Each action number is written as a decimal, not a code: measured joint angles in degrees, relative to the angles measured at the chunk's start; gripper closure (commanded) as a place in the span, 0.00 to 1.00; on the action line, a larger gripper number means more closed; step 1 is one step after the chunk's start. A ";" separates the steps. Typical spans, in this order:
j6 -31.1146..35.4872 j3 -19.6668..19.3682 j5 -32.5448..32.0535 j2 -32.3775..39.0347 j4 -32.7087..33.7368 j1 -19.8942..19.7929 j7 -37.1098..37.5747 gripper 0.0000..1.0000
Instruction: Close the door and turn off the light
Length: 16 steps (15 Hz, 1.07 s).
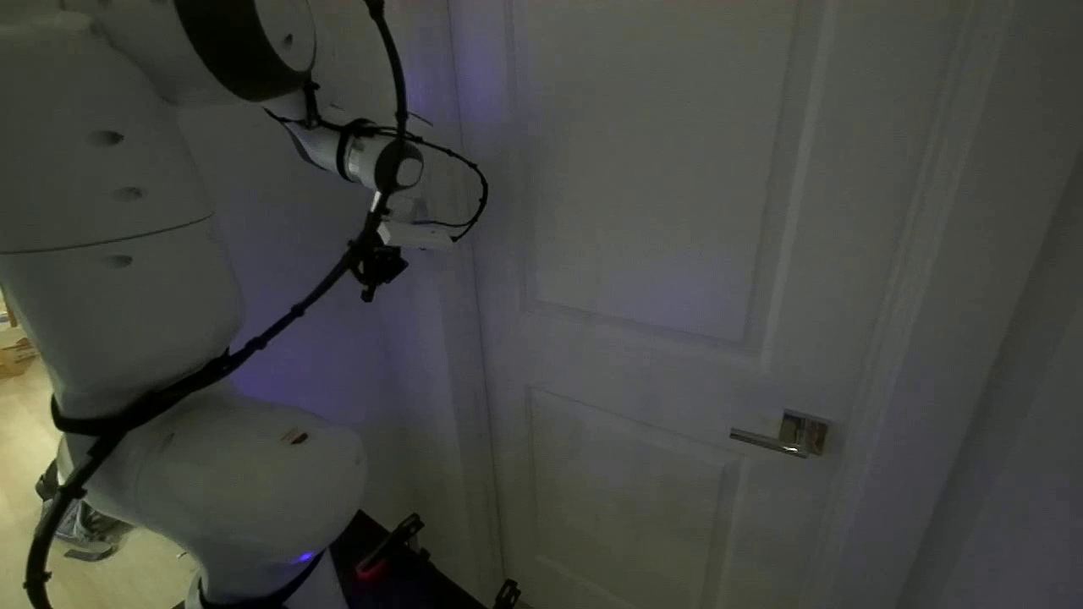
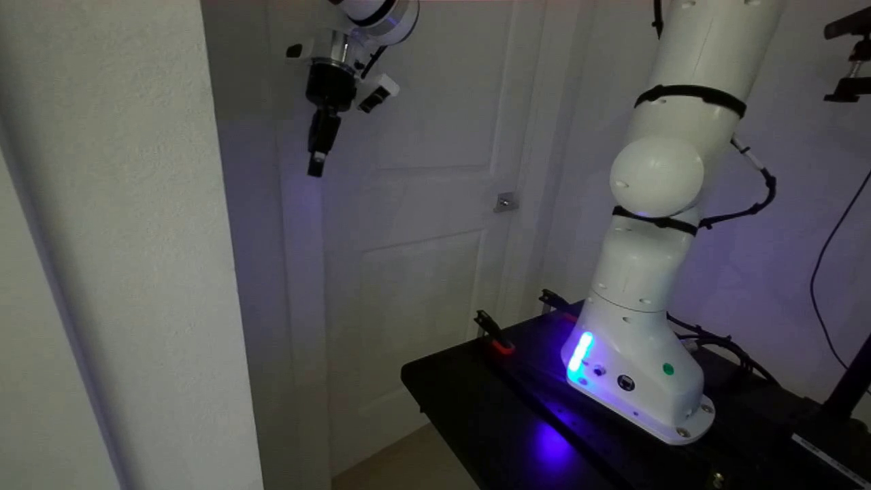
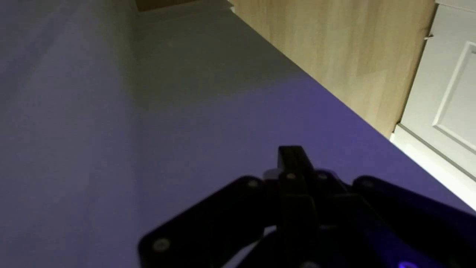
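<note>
Arm (image 2: 656, 177) holds its closed claw (image 2: 316, 165) pointing downward.

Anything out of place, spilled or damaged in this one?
Possibly: low at the left of an exterior view, a rumpled-looking grey item seems to lie on the floor, as if dropped; too unclear to name. The door looks shut and undamaged.

The door (image 1: 656, 279) looks smooth, its handle (image 1: 794, 436) glossy metal (the pale wall (image 2: 143, 224), rough).

In both exterior views, the upper edge crops the door (image 1: 656, 359) and the arm (image 2: 659, 177).
</note>
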 measured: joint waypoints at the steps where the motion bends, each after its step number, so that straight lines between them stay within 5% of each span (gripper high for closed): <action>1: -3.13 -1.32 0.00 -2.36 -0.28 -0.88 0.00 0.59; 9: -20.69 -13.72 -0.40 -23.24 -5.75 -4.81 -0.25 0.00; 16: -35.66 -26.52 -6.40 -37.34 -7.21 -10.02 -3.85 0.00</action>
